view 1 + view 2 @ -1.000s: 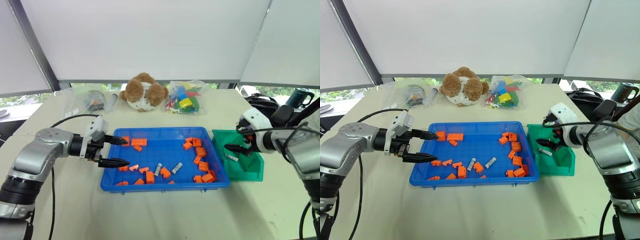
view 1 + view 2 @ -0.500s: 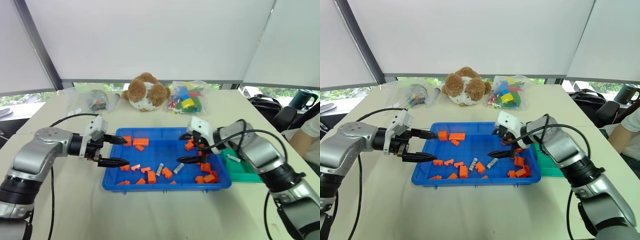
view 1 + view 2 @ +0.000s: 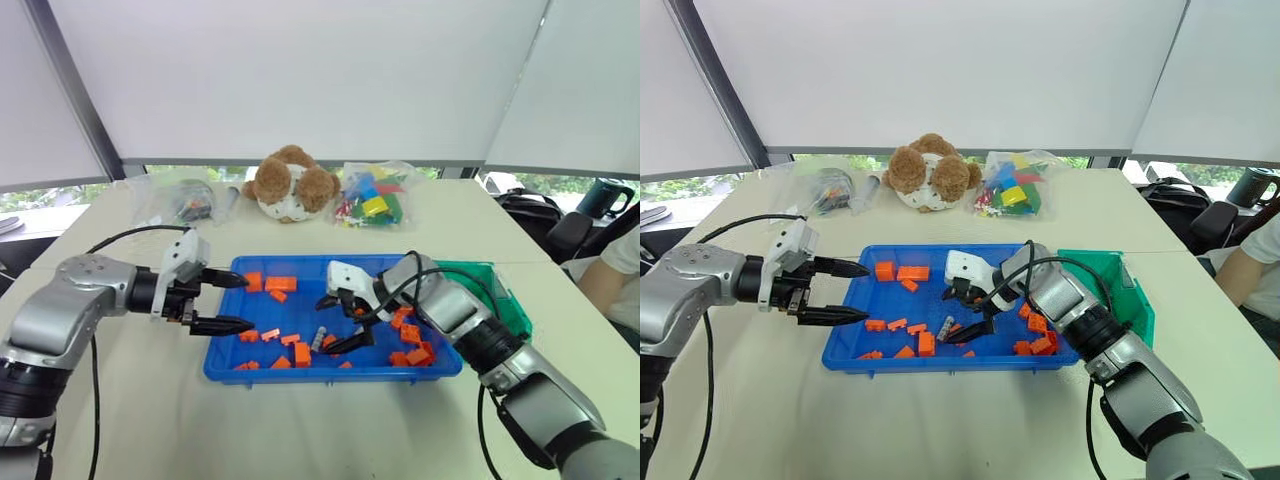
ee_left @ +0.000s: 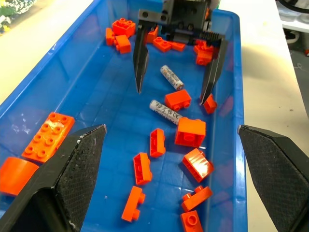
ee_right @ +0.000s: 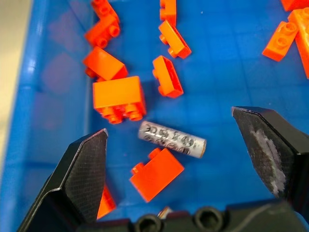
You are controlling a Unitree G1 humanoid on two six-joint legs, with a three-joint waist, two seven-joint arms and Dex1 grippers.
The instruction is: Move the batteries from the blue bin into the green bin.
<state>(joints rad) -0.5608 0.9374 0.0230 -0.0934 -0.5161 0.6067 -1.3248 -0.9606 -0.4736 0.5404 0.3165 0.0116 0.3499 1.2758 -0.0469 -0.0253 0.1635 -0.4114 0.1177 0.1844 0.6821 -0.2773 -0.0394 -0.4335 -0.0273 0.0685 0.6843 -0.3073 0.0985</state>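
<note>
Left eye view: at centre-left we see our left gripper (image 3: 228, 301) spread open over the wide blue plastic bin's (image 3: 300, 368) left rim. Mid-frame, our right gripper (image 3: 345, 320) gapes above two small silver metallic batteries (image 4: 164, 110) among orange plastic blocks (image 3: 279, 284). Centre-right sits the teal-green plastic bin (image 3: 512, 312).

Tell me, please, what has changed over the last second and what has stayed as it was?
The right gripper swung left from over the green bin into the blue bin; it now hangs open over a battery among the orange blocks, holding nothing. The left gripper stayed open at the blue bin's left rim. The two batteries lie as before.
</note>
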